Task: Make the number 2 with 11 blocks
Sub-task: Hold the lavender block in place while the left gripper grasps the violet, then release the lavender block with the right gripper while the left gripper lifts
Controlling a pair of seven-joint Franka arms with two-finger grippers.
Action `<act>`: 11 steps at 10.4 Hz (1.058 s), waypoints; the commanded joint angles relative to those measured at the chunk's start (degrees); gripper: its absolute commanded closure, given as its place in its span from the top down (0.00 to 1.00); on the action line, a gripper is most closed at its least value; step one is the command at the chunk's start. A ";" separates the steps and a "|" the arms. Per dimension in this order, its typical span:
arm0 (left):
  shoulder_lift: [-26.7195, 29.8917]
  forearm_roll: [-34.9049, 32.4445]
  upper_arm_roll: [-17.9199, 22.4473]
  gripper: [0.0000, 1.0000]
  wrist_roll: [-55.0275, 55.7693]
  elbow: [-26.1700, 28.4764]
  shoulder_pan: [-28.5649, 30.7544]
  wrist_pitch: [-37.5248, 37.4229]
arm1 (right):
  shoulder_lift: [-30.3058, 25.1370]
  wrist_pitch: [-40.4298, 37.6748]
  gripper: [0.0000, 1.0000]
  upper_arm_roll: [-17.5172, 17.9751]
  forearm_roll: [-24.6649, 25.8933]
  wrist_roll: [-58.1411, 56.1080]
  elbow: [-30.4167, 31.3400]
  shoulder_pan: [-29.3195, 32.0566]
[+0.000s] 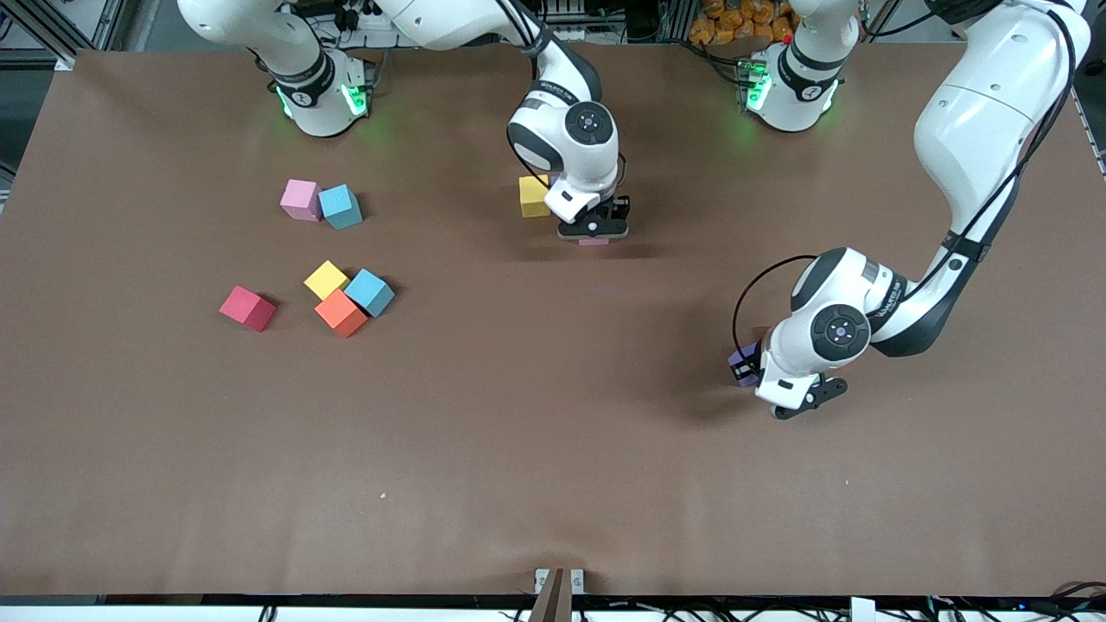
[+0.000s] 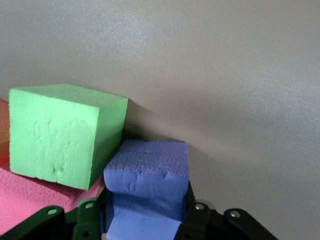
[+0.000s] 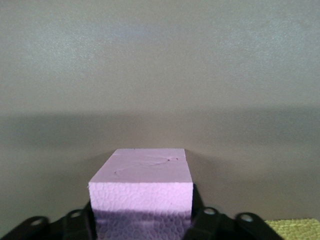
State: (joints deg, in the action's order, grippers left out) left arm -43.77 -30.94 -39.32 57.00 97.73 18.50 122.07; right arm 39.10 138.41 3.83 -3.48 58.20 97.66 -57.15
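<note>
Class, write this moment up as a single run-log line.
left gripper: shut on purple block beside green block | right gripper: around pink block, near yellow block | digit: unformed

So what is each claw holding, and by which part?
Left claw grips the purple block by two opposite side faces. Right claw straddles a pink block; hold uncertain.

2 light-blue cubes sit on the brown surface (image 1: 553, 484) toward the right arm's end. One light-blue cube (image 1: 340, 206) lies farther from the front camera; the other light-blue cube (image 1: 370, 292) lies nearer. A tiny pink speck (image 1: 383, 496) lies nearer still.
</note>
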 commanded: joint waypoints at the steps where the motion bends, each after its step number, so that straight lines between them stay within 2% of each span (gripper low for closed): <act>1: 0.87 -1.67 -0.32 0.49 0.04 -0.44 -0.30 0.01 | 0.89 -0.60 0.86 -0.58 -0.39 1.91 -1.60 -0.86; 5: 1.75 -1.50 -4.44 0.50 0.48 -0.52 -0.04 -0.34 | -0.95 -0.95 0.96 -0.31 -0.39 1.65 -1.51 -0.77; 7: 2.02 -1.67 -6.29 0.50 0.48 -0.87 -0.39 -0.43 | -2.88 -1.83 0.98 -0.40 -0.21 1.13 -1.34 -0.42; 11: 2.99 -1.76 -7.44 0.50 0.48 -0.88 -5.30 -0.69 | -7.89 -9.98 1.00 -0.40 0.14 -1.76 -0.98 1.42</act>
State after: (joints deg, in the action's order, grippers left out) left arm -42.29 -30.96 -47.08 57.00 96.46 15.14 122.05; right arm 34.43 131.88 3.45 -3.43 58.37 95.61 -56.84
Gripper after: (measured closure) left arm 0.458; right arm 0.000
